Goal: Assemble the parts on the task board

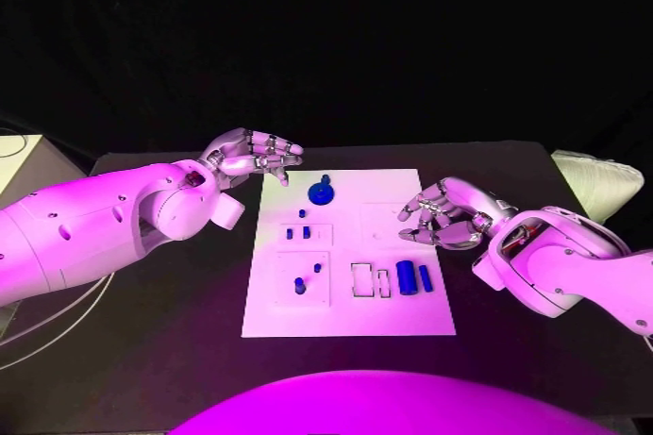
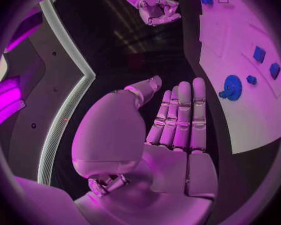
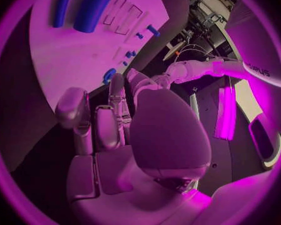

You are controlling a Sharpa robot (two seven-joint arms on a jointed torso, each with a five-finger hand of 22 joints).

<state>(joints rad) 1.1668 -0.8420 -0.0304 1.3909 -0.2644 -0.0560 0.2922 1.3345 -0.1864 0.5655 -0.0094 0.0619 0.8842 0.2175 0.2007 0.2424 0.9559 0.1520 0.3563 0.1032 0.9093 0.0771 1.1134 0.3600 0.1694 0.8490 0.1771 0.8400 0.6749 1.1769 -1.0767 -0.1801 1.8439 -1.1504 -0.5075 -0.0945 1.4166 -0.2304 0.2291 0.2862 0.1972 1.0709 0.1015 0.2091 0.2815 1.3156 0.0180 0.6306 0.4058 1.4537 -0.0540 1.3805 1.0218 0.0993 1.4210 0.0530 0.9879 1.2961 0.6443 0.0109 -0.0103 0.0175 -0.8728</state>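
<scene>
The near edge of the task board [image 1: 347, 324] lies low in the middle of the head view, a white plate flat on the black tabletop [image 1: 177, 359]. Lower right on it, a thick blue cylinder [image 1: 406, 271] and a thinner blue rod [image 1: 426, 278] lie side by side next to two outlined slots [image 1: 370, 279], probably staged there for fitting. Left of these a small peg [image 1: 299, 285] and a smaller piece [image 1: 319, 267] sit inside a square recess, and two short blue pieces [image 1: 298, 232] sit above them. Near the board's top a round blue knob-like part [image 1: 321, 192] rests alone.

The left robot hand [image 1: 253, 156], upper left of the board, holds nothing; in its wrist view the fingers [image 2: 180, 116] lie straight and close together, apart from the thumb. The right robot hand [image 1: 443, 220] hovers over the board's right edge, fingers curled inward with nothing visibly in them. Neither touches a part, so assembly seems barely begun; both hands look poised beside the board for a first reach.
</scene>
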